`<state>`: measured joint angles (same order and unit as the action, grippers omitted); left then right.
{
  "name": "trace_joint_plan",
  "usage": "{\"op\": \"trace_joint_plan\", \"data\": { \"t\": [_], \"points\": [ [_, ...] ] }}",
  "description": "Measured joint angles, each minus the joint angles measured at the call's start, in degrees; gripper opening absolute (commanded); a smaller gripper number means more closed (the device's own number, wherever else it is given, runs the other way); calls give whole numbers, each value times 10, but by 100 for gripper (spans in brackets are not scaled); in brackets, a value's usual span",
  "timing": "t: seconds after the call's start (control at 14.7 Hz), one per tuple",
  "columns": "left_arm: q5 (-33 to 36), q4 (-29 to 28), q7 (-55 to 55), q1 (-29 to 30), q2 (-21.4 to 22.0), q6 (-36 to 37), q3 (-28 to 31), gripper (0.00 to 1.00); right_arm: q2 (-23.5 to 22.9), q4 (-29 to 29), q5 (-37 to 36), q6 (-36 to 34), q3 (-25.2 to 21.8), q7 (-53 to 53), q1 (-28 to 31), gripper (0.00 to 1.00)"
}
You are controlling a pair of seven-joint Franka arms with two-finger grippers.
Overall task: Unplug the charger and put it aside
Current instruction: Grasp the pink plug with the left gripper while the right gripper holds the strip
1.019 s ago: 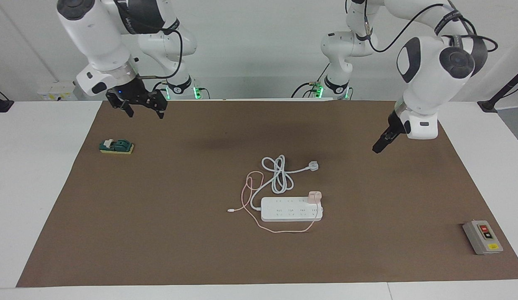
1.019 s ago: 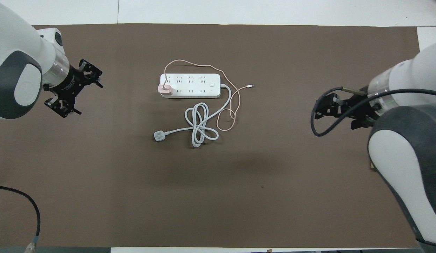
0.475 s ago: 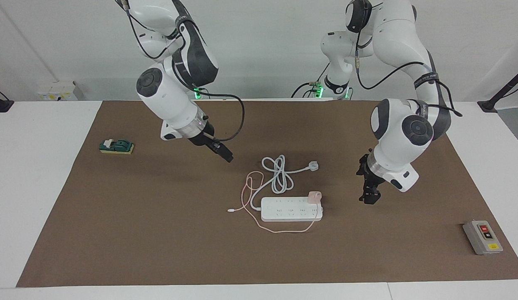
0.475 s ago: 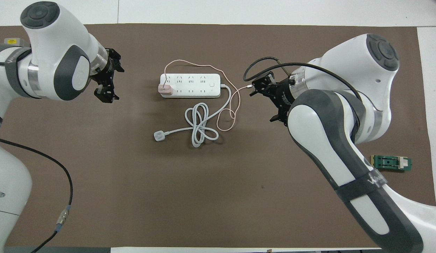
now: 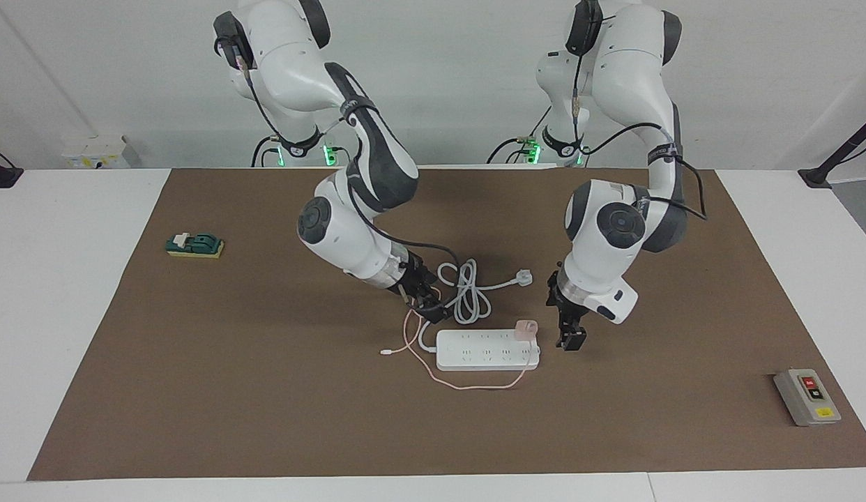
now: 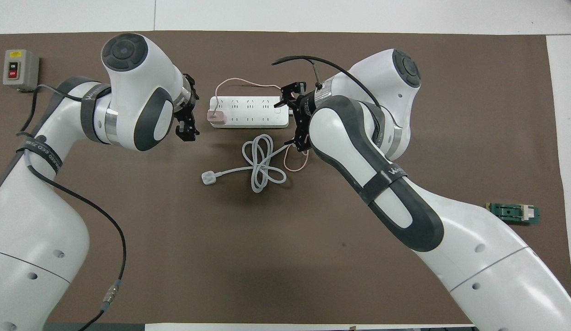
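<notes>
Overhead view shows a brown mat [image 6: 285,257] covering the table, with both arms reaching toward its centre. At the centre lies a white power strip [image 6: 255,120] with the charger [image 6: 216,117], a pale pink cube, plugged into the socket at the strip's 9 o'clock end in this view, toward the left arm's end of the table. Its thin pink cable [image 6: 242,82] runs around the strip at 12 o'clock and loops back toward the robots. The strip's thick white cord [image 6: 262,163] lies coiled at the strip's 6 o'clock, nearer the robots, ending in a white plug [image 6: 208,178]. The left gripper [image 5: 571,336] hangs just beside the charger end of the strip, its fingers spread apart, nothing between them. The right gripper [image 5: 424,301] is low over the cord and cable at the strip's other end; its fingers stand spread apart. A grey switch box [image 6: 19,68] sits at the mat's 10 o'clock corner, and a small green part [image 6: 513,213] at about 4 o'clock.
</notes>
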<state>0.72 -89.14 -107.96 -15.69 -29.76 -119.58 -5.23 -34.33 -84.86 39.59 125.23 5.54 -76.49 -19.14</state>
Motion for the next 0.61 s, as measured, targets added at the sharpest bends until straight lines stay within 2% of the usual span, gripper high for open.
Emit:
{"op": "trace_joint_plan", "data": {
  "t": [0.2,0.61],
  "points": [
    [0,-14,-5,-7,0,-19,-1,100,-53,43,30,2,0,-9,-2,100],
    [0,-38,-20,-25,0,-73,-1,100,-150,152,32,2,0,-41,-10,100]
  ]
}}
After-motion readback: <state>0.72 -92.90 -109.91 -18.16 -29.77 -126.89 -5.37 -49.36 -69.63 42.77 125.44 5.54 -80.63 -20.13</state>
